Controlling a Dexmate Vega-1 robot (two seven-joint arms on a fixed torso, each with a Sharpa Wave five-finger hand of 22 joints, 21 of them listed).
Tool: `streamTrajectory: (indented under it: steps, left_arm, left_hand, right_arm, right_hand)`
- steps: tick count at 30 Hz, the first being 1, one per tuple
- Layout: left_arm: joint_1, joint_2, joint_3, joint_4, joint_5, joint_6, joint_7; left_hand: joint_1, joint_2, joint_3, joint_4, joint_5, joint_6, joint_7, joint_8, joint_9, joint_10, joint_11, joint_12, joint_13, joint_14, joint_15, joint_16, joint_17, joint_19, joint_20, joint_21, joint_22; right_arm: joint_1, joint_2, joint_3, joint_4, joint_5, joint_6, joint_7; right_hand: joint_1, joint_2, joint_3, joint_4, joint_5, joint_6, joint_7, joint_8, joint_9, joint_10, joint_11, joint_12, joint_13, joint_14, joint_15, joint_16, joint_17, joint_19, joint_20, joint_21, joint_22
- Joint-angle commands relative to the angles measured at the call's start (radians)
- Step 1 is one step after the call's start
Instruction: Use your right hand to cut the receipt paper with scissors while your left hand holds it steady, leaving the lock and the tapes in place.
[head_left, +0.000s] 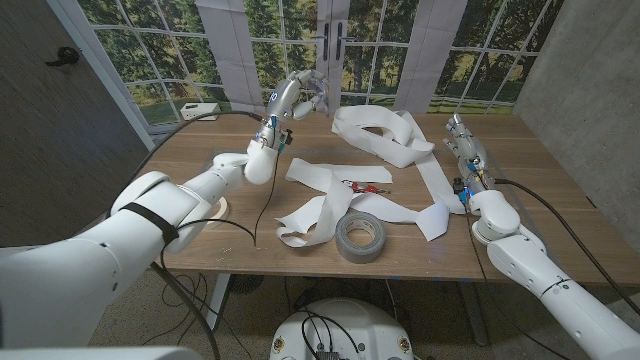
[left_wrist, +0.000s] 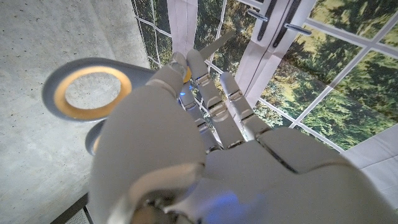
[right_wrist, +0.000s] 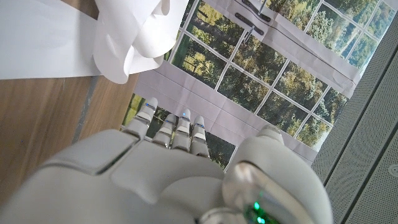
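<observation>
The white receipt paper (head_left: 330, 180) lies in long loops over the table's middle, bunched at the back (head_left: 385, 135). My left hand (head_left: 290, 100) is raised above the table's far left part and grips the scissors (head_left: 312, 90). Their grey handle ring with a yellow lining (left_wrist: 87, 93) shows past the left hand (left_wrist: 186, 143) in the left wrist view. My right hand (head_left: 462, 135) stands at the table's right side beside the paper and holds nothing. Its fingers (right_wrist: 168, 127) are straight, with the bunched paper (right_wrist: 134, 37) beyond them. A small red and dark object (head_left: 365, 187), perhaps the lock, sits on the paper.
A grey tape roll (head_left: 360, 237) lies near the table's front edge on the paper. A beige tape roll (head_left: 218, 208) sits at the front left, half hidden by my left arm. A white device (head_left: 195, 108) is at the back left. The wooden table (head_left: 530, 170) ends close to my right arm.
</observation>
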Motion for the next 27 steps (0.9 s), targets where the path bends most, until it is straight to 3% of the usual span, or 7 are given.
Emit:
streamTrajectory:
  steps: [1,7,12,27]
  left_arm:
    - [0.012,-0.018,-0.002,-0.001,-0.071,-0.081,0.001]
    - [0.036,-0.028,-0.045,-0.038,-0.073,-0.117,0.001]
    - [0.045,-0.042,-0.04,-0.03,-0.114,-0.153,0.001]
    - [0.017,-0.069,0.106,0.039,-0.307,-0.204,0.001]
  left_hand:
    - [-0.011,0.036,0.036,0.037,-0.002,-0.007,0.002,0.002,0.003,0.002,-0.002,0.094,0.097,-0.004,-0.092,-0.003,0.002,0.0,-0.101,0.001,-0.002]
    - [-0.012,0.04,0.031,0.036,-0.004,-0.015,0.003,0.003,0.005,-0.003,-0.001,0.094,0.093,-0.006,-0.092,-0.009,0.002,0.001,-0.102,0.002,-0.012]
    - [-0.014,0.042,0.027,0.035,-0.006,-0.014,0.003,0.004,0.004,-0.003,-0.004,0.095,0.09,-0.007,-0.092,-0.013,0.003,0.001,-0.102,0.002,-0.02]
    - [-0.014,0.047,0.02,0.032,-0.009,-0.018,0.0,0.009,0.007,-0.004,-0.007,0.1,0.086,-0.004,-0.092,-0.021,0.004,-0.002,-0.107,0.001,-0.04]
  right_arm:
    - [-0.014,0.005,0.006,0.008,0.012,0.014,0.012]
    - [-0.017,0.004,0.008,0.002,0.016,0.027,0.023]
    - [-0.021,-0.003,0.005,-0.019,0.001,0.049,0.037]
    - [-0.024,0.001,0.013,-0.022,0.004,0.074,0.052]
  right_hand:
    - [-0.008,-0.001,0.005,0.003,-0.006,0.006,-0.005,-0.001,0.003,-0.001,-0.002,0.004,0.004,0.004,-0.002,0.001,0.001,0.005,0.003,-0.001,0.003]
    - [-0.008,-0.001,0.006,0.003,-0.006,0.005,-0.004,-0.001,0.003,-0.001,-0.001,0.004,0.004,0.004,-0.001,0.001,0.001,0.006,0.005,-0.001,0.003]
    - [-0.008,-0.001,0.007,0.003,-0.006,0.005,-0.003,-0.001,0.003,-0.001,0.002,0.004,0.004,0.007,0.001,0.001,0.001,0.007,0.006,-0.001,0.003]
    - [-0.006,0.0,0.01,0.002,-0.005,0.004,-0.003,-0.001,0.003,-0.001,0.003,0.004,0.004,0.01,0.002,0.002,0.001,0.008,0.009,-0.001,0.003]
